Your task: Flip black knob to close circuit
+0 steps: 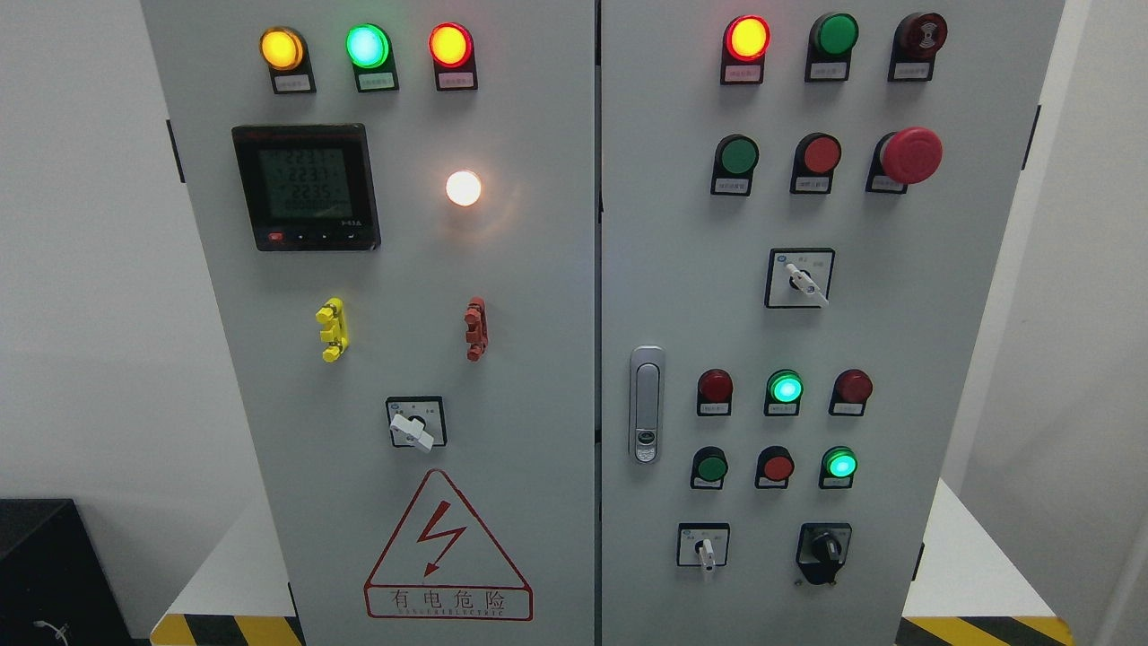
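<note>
cabinet [538,359]: matt grey painted metal | black knob [825,547]: glossy plastic | door handle [646,404]: shiny metal

Cabinet [538,269] top and bottom cut off by frame edges. Small label plates under the indicator lamps [367,47] and pushbuttons [740,154] too small to read. Meter display [306,187] digits blurred, not legible. White lamp [464,188] blown out by glare, lens detail lost. Black knob [824,549] markings around it too small to tell pointer position. Black box [49,574] at lower left cropped by edge.
</note>
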Tool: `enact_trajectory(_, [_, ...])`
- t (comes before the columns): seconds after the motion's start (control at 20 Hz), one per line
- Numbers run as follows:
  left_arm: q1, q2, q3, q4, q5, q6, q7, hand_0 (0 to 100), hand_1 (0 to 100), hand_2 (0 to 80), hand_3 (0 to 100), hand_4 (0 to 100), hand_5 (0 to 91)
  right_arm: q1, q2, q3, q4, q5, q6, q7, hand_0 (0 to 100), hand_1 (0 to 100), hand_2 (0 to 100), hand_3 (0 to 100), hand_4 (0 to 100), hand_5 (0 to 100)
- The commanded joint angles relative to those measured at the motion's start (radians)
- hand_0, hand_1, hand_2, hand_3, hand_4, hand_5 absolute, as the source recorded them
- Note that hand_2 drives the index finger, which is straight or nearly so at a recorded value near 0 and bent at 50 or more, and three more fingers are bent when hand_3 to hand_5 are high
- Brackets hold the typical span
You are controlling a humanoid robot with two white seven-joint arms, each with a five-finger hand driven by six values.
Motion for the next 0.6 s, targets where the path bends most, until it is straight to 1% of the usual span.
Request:
enact_trajectory(0.0, [0.020,0.000,0.000,0.000,0.000,0.001,0.000,12,56,0.0,0,0,0.0,-0.005,0.010,-0.028,0.006,-0.018,-0.002,0.000,0,24,0,0,0,0])
enact_trajectory(0.25, [0.021,0.000,0.000,0.000,0.000,0.001,0.000,12,56,0.0,0,0,0.0,-0.002,0.012,-0.020,-0.008,-0.020,-0.010,-0.006,0,24,0,0,0,0])
enact_trajectory(0.35, [0.021,0.000,0.000,0.000,0.000,0.001,0.000,12,56,0.0,0,0,0.0,0.006,0.009,-0.015,-0.049,-0.017,-0.034,-0.015,0,24,0,0,0,0])
enact_trajectory(0.4, [0.021,0.000,0.000,0.000,0.000,0.001,0.000,12,56,0.0,0,0,0.0,0.018,0.007,0.000,-0.080,-0.015,-0.053,-0.035,0,24,0,0,0,0])
enact_trajectory(0.45, [0.021,0.000,0.000,0.000,0.000,0.001,0.000,12,56,0.0,0,0,0.0,0.039,0.002,0.030,-0.112,-0.015,-0.065,-0.070,0,24,0,0,0,0])
enact_trajectory(0.55, [0.021,0.000,0.000,0.000,0.000,0.001,0.000,12,56,0.0,0,0,0.0,0.064,-0.022,0.104,-0.196,-0.015,-0.073,-0.151,0,24,5,6,0,0])
